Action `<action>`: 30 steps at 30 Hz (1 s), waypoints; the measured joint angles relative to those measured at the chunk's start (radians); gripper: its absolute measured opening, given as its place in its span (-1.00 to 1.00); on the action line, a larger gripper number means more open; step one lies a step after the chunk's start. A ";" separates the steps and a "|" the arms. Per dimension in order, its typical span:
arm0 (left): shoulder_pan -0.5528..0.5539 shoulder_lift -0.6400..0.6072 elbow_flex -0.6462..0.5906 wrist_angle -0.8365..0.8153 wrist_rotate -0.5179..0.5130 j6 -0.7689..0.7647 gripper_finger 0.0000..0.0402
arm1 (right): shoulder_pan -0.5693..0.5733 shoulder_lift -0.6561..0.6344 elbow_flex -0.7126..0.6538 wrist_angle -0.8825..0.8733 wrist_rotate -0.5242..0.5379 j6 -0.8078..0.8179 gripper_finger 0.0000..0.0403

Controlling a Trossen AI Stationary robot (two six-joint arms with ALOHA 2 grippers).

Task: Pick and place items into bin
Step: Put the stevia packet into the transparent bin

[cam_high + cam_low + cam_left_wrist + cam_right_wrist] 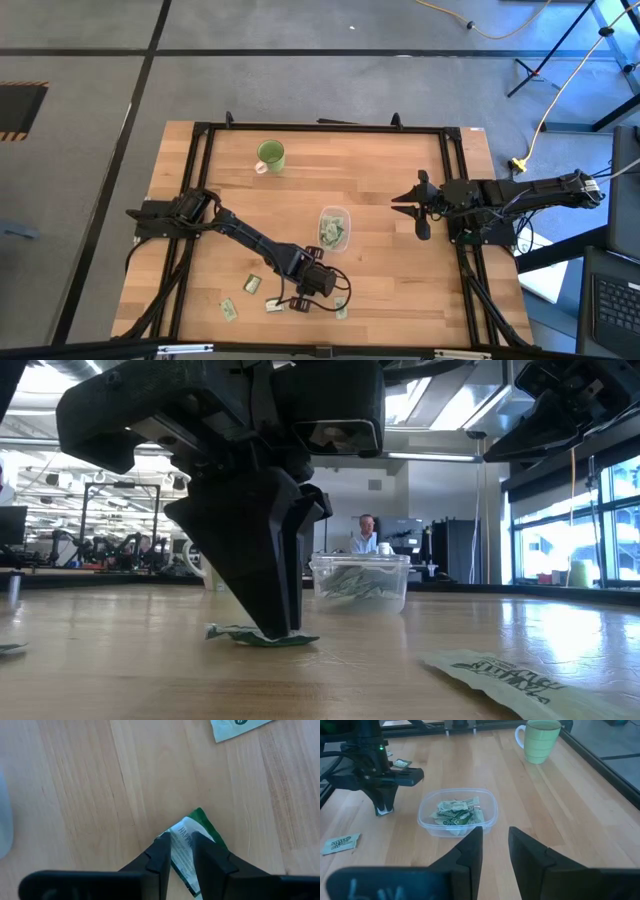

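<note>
Pale wooden counter (380,200) planks in a black frame stand on grey floor; behind, a bright workshop with a seated person (365,535). Toward seven o'clock lie small flat green-and-whitish packets (251,284). Near six, the left pincer (181,851) pinches one green-and-white printed packet (192,832) against the wood. At centre sits the clear rounded plastic bin (334,227), holding several packets. At eleven stands a green mug (270,155). At three, the right pincer (421,203) hovers, fingers parted.

Bright, even daylight; window glare low view; foreground packet blurred.
</note>
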 joint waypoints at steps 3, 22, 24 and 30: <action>0.001 0.001 0.000 -0.002 -0.002 0.000 -0.70 | 0.000 0.000 0.000 0.000 0.000 -0.001 -0.52; 0.010 -0.079 -0.010 -0.017 0.011 0.002 -0.97 | 0.000 0.000 0.000 -0.002 0.000 -0.002 -0.52; 0.019 -0.099 -0.008 -0.011 0.013 0.000 -0.97 | 0.000 0.000 0.000 -0.002 0.000 -0.002 -0.52; 0.068 -0.167 -0.008 -0.006 -0.034 0.000 -0.98 | 0.000 0.000 0.000 -0.003 0.000 -0.002 -0.52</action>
